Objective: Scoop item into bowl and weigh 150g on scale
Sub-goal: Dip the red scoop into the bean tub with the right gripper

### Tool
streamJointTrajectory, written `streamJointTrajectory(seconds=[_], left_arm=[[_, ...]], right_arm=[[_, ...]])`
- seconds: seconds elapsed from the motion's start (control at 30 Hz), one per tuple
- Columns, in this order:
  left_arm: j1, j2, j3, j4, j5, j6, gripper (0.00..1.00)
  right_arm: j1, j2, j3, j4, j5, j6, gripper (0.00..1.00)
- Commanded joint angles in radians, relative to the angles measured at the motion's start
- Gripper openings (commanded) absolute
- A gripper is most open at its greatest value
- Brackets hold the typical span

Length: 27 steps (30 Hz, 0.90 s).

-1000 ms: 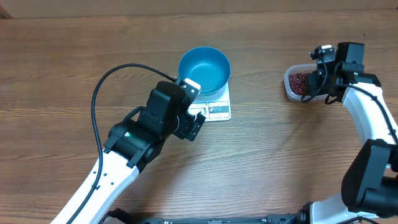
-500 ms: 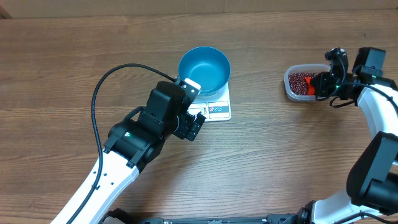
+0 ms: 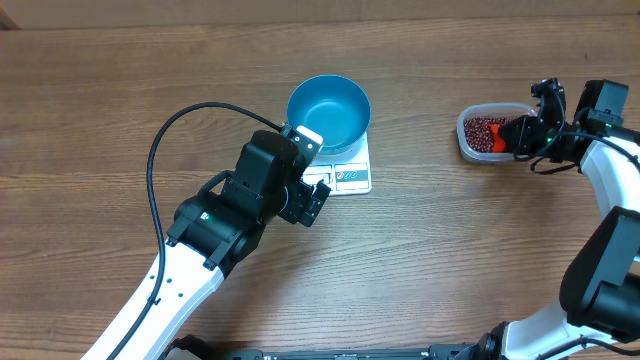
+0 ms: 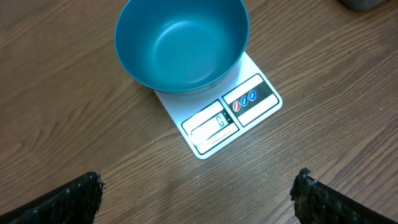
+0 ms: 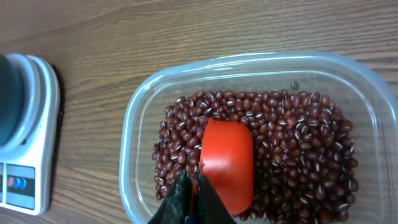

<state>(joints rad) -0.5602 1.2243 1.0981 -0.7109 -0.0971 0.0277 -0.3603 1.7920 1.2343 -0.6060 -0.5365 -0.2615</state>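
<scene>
Presently, the round deep blue bowl (image 4: 180,43) stands on the small flat white rectangular kitchen scale (image 4: 249,102), covering its far portion; the display and button panels remain exposed. The small dark red-maroon beans (image 5: 298,143) lie in a clear rounded-rectangular plastic tub (image 5: 132,124), well apart from the scale on the right arm's side. The right gripper (image 5: 193,200) is pinched tight on a red plastic scoop (image 5: 227,158), which rests on the bean pile. The left gripper (image 3: 313,200) hangs over the scale's near edge, jaws spread wide.

Bowl (image 3: 329,110) on scale (image 3: 352,178), beans (image 3: 483,130) in tub (image 3: 460,136)
</scene>
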Motion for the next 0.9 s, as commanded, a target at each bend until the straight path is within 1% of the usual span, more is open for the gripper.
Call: streamJointTrajectory(seconds=[0.0,0.37,0.53,0.63,0.73,0.87], left_arm=[[0.005,-0.009,-0.002,0.004,0.012,-0.013,1.0],[0.005,-0.009,-0.003,0.004,0.012,-0.013,1.0],[0.005,-0.009,-0.002,0.004,0.012,-0.013,1.0],[0.005,-0.009,-0.003,0.004,0.012,-0.013,1.0],[0.005,-0.009,-0.003,0.004,0.012,-0.013,1.0],[0.005,-0.009,-0.003,0.004,0.012,-0.013,0.99]], right_arm=[[-0.005,0.011,-0.004,0.011,-0.117,0.056,0.04],[-0.067,0.043,-0.005,0.018,-0.129,0.083,0.04],[-0.11,0.082,-0.005,0.019,-0.22,0.083,0.04],[-0.132,0.099,-0.005,0.018,-0.228,0.095,0.04],[-0.149,0.13,-0.005,0.024,-0.23,0.136,0.04],[-0.163,0.169,-0.005,0.029,-0.328,0.138,0.04]])
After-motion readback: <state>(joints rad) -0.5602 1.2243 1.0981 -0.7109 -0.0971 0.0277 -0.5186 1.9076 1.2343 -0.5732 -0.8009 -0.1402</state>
